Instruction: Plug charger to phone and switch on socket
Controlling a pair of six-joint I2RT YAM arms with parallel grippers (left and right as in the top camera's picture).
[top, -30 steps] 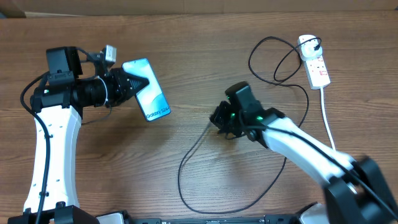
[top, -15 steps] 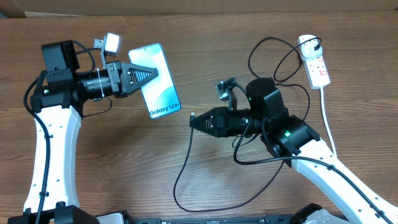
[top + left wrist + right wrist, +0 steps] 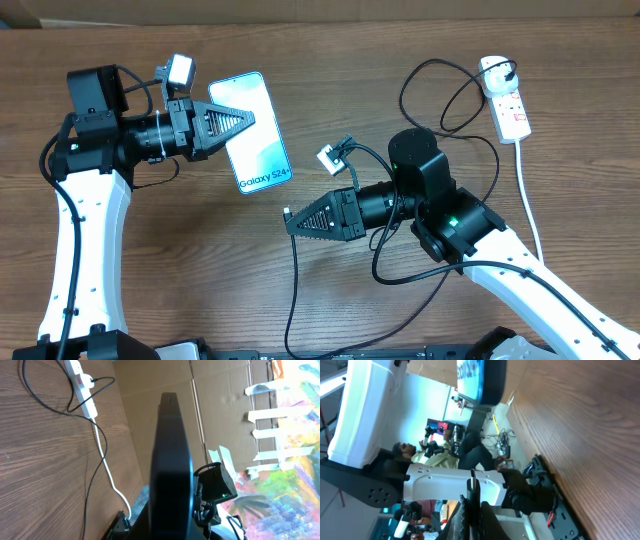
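My left gripper (image 3: 243, 118) is shut on the phone (image 3: 262, 138) and holds it above the table, with the blue-teal screen up and the text end toward the right arm. In the left wrist view the phone (image 3: 170, 455) shows edge-on as a dark slab. My right gripper (image 3: 293, 219) is shut on the charger's connector tip (image 3: 287, 211), a short way below and right of the phone's text end, not touching it. The tip (image 3: 472, 485) points toward the phone (image 3: 481, 375) in the right wrist view. The black cable (image 3: 296, 290) hangs down and loops back to the plug (image 3: 498, 72) in the white socket (image 3: 510, 105).
The socket's thick white cord (image 3: 528, 200) runs down the right side of the wooden table (image 3: 180, 280). Loops of black cable (image 3: 440, 100) lie on the table left of the socket. The socket also shows in the left wrist view (image 3: 84, 387).
My right gripper has moved left and up with the connector tip, closer to the phone's text end. The cable trails below. The left gripper has raised and turned the phone.
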